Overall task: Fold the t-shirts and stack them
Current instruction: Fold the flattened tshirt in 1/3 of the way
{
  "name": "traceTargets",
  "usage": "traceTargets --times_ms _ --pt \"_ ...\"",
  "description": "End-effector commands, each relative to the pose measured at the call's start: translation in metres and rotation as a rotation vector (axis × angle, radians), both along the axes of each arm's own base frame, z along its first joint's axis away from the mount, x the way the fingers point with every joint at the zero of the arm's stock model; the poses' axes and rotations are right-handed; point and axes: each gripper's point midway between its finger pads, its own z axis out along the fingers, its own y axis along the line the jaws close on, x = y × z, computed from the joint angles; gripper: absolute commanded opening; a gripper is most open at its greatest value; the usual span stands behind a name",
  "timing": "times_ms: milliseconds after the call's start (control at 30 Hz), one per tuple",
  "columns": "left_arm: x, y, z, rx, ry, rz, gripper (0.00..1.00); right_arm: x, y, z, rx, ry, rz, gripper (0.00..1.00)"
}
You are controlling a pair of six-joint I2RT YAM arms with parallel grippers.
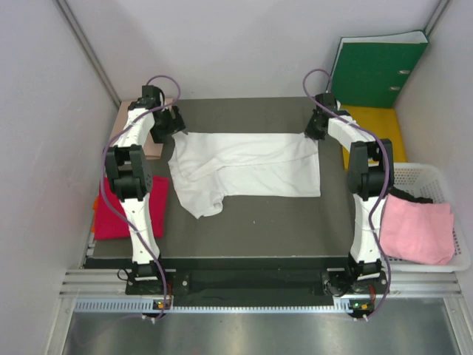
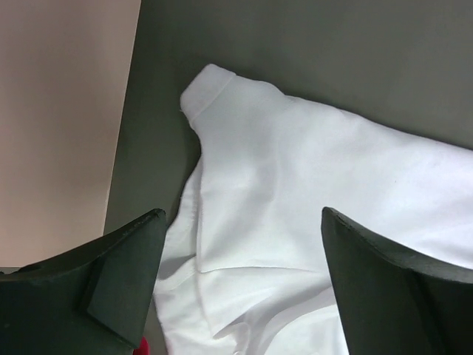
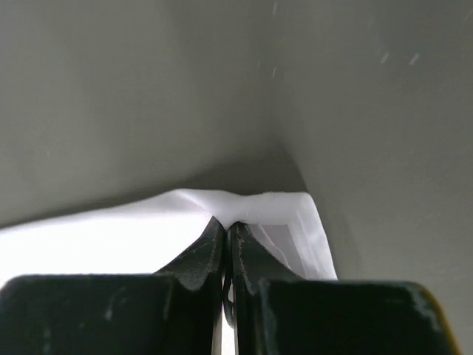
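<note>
**Q:** Starting at the left of the frame, what lies there?

**A:** The crimson t-shirt (image 1: 107,222), folded flat on the left end of the counter (image 1: 259,222), apparently already stacked. Above it, the left claw (image 1: 168,122) hovers spread over the upper left corner of the white t-shirt (image 1: 251,163) and holds nothing. It looks lined up to take that corner.

**Q:** And the white t-shirt itself?

**A:** It lies flat at the centre of the counter, long axis running left to right across the frame. One sleeve (image 1: 201,200) trails toward the lower left, so the shoulder end seems to point left and the hem right. I cannot make out the collar.

**Q:** The right side?

**A:** The right claw (image 3: 225,225) is pressed together on the upper right corner, pinching the cloth, which I judge to be an anchor for a pull or fold. Farther right, the pale pink t-shirt (image 1: 417,229) rests in the white basket (image 1: 432,171).
</note>
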Motion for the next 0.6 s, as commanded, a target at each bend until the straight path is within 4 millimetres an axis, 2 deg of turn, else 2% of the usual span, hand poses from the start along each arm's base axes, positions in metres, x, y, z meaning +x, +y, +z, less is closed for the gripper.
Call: traceTargets --times_ms 0,100,133,167,200,267,333,433,567 --pt "0.012 -0.003 0.043 -0.010 -0.124 -0.029 0.91 0.033 -0.035 0.034 -0.136 -0.100 -0.067 0.01" --pt "0.015 -0.008 0.037 -0.036 -0.123 -0.051 0.93 0.041 -0.045 0.040 -0.161 -0.124 -0.071 0.03" --pt "0.015 -0.009 0.035 -0.042 -0.122 -0.056 0.93 0.042 -0.048 0.041 -0.162 -0.126 -0.069 0.19" --pt "0.016 -0.010 0.028 -0.049 -0.109 -0.058 0.93 0.040 -0.049 0.040 -0.159 -0.118 -0.065 0.29" --pt "0.018 -0.014 0.029 -0.068 -0.121 -0.073 0.92 0.039 -0.050 0.039 -0.156 -0.111 -0.062 0.46" --pt "0.022 -0.020 0.023 -0.104 -0.122 -0.092 0.89 0.032 -0.051 0.042 -0.158 -0.105 -0.056 0.59" --pt "0.027 -0.030 0.017 -0.161 -0.132 -0.118 0.78 0.021 -0.050 0.046 -0.150 -0.108 -0.054 0.68" --pt "0.032 -0.037 0.007 -0.206 -0.124 -0.116 0.60 0.004 -0.051 0.055 -0.141 -0.114 -0.063 0.69" --pt "0.032 -0.033 -0.001 -0.190 -0.114 -0.089 0.59 -0.012 -0.051 0.065 -0.132 -0.124 -0.060 0.70"
